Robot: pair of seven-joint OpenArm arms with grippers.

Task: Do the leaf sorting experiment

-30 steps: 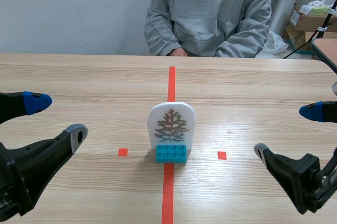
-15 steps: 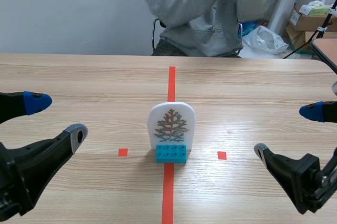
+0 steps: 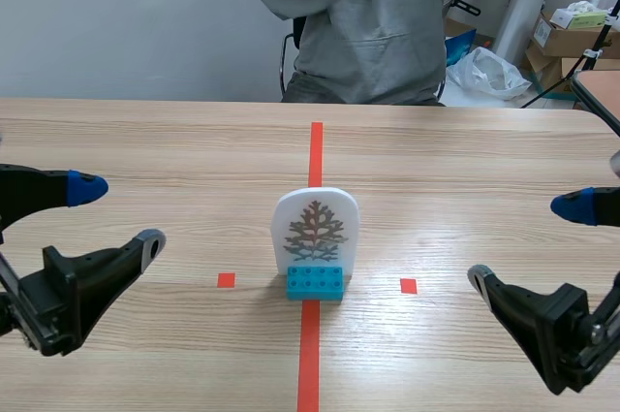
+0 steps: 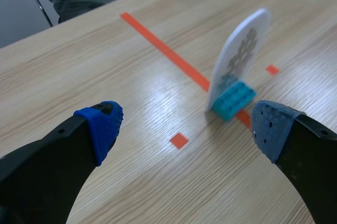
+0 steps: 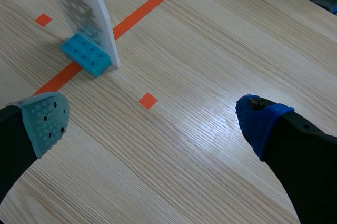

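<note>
A white arched card (image 3: 315, 230) printed with a feathery leaf stands upright in a blue toy brick (image 3: 315, 282) on the red centre line. My left gripper (image 3: 114, 216) hangs open at the table's left, well apart from the card. My right gripper (image 3: 531, 243) is open at the table's right, also away from it. In the left wrist view the card (image 4: 239, 50) and brick (image 4: 234, 100) lie ahead of the open gripper (image 4: 187, 124), nearer its right finger. In the right wrist view the card (image 5: 81, 2) and brick (image 5: 87, 54) sit ahead of the open gripper (image 5: 152, 116), off to its left.
A person in a grey sweatshirt (image 3: 373, 19) sits across the table with both arms raised. Cardboard boxes (image 3: 572, 34) and a plastic bag (image 3: 484, 71) lie on the floor beyond the table's far right corner.
The person has lifted both arms from the lap to above the shoulders. My left gripper has shifted slightly toward the middle. The card and my right gripper have not moved.
</note>
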